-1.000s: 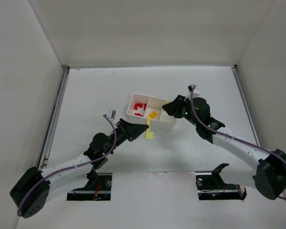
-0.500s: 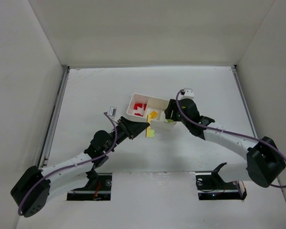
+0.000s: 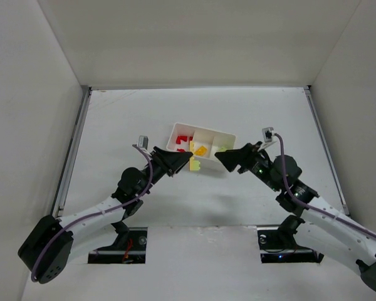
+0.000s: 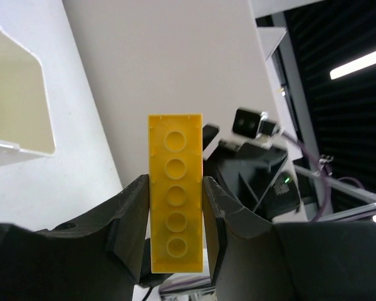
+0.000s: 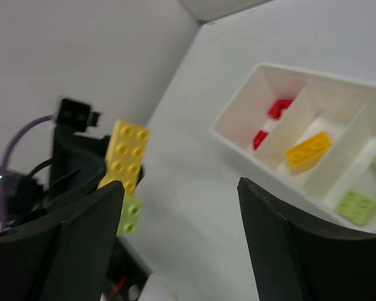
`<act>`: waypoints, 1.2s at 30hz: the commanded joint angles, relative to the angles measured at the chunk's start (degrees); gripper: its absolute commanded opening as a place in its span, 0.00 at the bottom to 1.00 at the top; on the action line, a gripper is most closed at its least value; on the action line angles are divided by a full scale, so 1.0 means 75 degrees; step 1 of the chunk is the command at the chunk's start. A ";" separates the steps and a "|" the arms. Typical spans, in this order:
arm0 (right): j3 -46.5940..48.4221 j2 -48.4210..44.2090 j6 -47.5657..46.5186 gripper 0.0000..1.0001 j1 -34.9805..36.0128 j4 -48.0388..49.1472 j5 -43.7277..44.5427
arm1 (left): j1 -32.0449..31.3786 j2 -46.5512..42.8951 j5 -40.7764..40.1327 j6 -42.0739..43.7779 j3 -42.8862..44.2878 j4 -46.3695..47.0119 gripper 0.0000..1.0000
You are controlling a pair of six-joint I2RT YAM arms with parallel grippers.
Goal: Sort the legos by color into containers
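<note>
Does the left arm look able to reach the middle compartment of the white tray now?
Probably yes. The left gripper, holding a yellow brick, is at the near edge of the tray, and the right gripper stands open off to the side, so nothing covers the middle compartment.

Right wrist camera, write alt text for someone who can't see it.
Beyond the open dark fingers of the right end effector, at upper right, is a white tray whose three compartments hold red bricks, an orange brick and pale green bricks. At left, the left end effector grips a yellow brick, another green brick just below.
</note>
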 commanded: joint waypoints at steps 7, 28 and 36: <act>-0.1267 0.0591 0.2759 0.82 0.0368 0.3739 -0.2275 | 0.0359 0.0812 0.0013 -0.1643 0.0046 0.2449 0.14; -0.0740 0.1647 0.2889 0.85 0.0450 0.4432 -0.2709 | -0.0227 0.1211 -0.0292 -0.1375 -0.0012 0.2592 0.14; -0.0541 0.1905 0.2783 0.69 0.0368 0.4268 -0.2698 | -0.0332 0.1176 -0.0363 -0.1222 -0.0047 0.2498 0.14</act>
